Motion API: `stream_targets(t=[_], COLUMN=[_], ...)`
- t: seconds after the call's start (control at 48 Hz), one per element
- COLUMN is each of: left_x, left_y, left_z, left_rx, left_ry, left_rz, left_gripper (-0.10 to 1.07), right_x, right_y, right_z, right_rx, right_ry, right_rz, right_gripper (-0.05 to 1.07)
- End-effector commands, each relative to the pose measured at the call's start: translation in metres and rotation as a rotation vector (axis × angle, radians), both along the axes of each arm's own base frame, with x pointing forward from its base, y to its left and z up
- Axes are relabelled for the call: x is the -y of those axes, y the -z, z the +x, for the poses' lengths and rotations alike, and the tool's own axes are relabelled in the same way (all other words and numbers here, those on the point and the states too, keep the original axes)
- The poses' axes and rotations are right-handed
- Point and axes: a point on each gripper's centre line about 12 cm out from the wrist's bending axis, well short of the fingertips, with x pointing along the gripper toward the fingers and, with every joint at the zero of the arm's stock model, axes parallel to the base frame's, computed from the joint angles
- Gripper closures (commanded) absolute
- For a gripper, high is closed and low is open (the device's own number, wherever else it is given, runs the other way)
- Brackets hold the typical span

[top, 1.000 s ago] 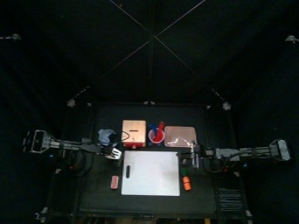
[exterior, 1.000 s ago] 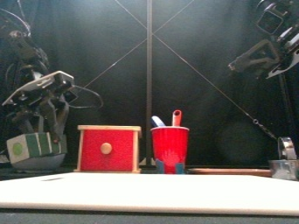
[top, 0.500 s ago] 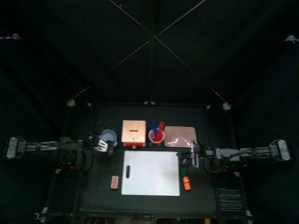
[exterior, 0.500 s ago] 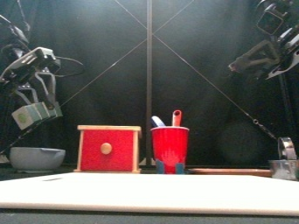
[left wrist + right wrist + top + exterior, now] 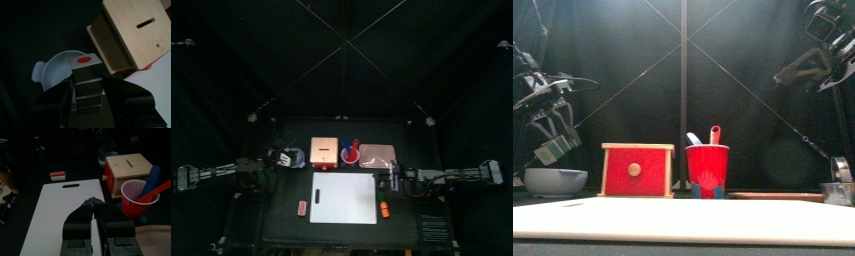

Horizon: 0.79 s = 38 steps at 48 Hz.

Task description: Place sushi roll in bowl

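1. Top view: the left gripper (image 5: 275, 158) is hovering near the table's left edge; the bowl is partly hidden beneath it. The right gripper (image 5: 389, 181) is idling near the right edge.
2. Front view: the sushi roll (image 5: 553, 150) is hanging above the grey bowl (image 5: 555, 181), apart from it.
3. Left wrist view: jaws clamping the roll, its long axis running along them, the bowl lying beyond.
4. Right wrist view: jaws pressed together, empty.

Dim overall; black curtains swallow light; white cutting board (image 5: 345, 196) glares brightly; left wrist view soft, shadowed.
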Motion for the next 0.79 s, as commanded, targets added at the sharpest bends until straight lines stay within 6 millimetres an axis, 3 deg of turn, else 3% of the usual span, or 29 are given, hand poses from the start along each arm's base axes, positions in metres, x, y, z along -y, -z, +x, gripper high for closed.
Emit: stream_targets(t=[0.0, 0.312, 0.521, 0.771], left_x=[-0.004, -0.006, -0.006, -0.002], left_y=[0.0, 0.0, -0.002, -0.02], left_z=[0.003, 0.005, 0.006, 0.019], left_rx=[0.005, 0.001, 0.012, 0.15], left_ry=[-0.007, -0.004, -0.001, 0.076], left_rz=[0.003, 0.005, 0.008, 0.049], left_gripper=[0.21, -0.01, -0.02, -0.02], right_x=[0.001, 0.001, 0.001, 0.001], right_y=[-0.003, -0.001, -0.001, 0.0], right_z=[0.002, 0.002, 0.002, 0.001], right_rx=[0.006, 0.003, 0.003, 0.0], right_ry=[0.006, 0.006, 0.004, 0.003], right_rz=[0.002, 0.004, -0.002, -0.004], right_gripper=[1.01, 1.01, 1.01, 1.01])
